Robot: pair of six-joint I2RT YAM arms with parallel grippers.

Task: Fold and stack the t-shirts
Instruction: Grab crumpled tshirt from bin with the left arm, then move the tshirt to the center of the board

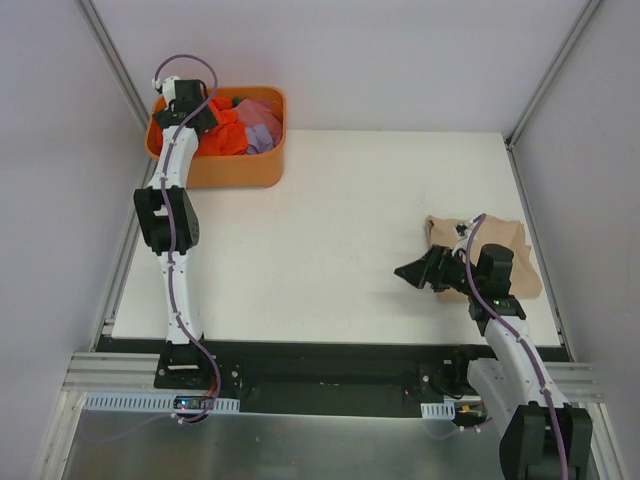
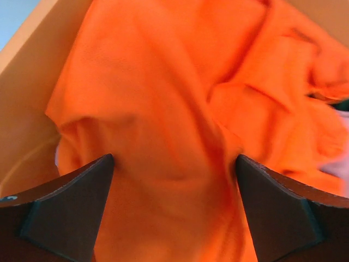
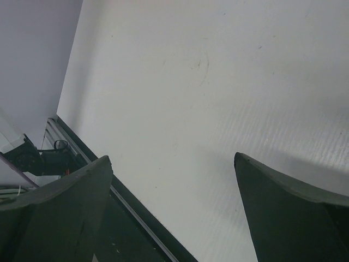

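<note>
An orange bin (image 1: pixel 232 172) at the back left holds crumpled t-shirts: an orange one (image 1: pixel 222 132) and a lilac one (image 1: pixel 262 126). My left gripper (image 1: pixel 196 112) reaches into the bin. In the left wrist view it (image 2: pixel 174 164) is open, its jaws spread either side of a bunched fold of the orange t-shirt (image 2: pixel 163 109), not closed on it. A folded tan t-shirt (image 1: pixel 505 240) lies at the right side of the table. My right gripper (image 1: pixel 408 272) hovers just left of it, open and empty, over bare table (image 3: pixel 207 82).
The white table top (image 1: pixel 340 240) spans the middle. Its dark front rail (image 3: pixel 136 218) shows in the right wrist view. Grey walls and metal frame posts (image 1: pixel 110 60) enclose the back and sides. The bin's inner wall (image 2: pixel 27 82) is close on the left of my left gripper.
</note>
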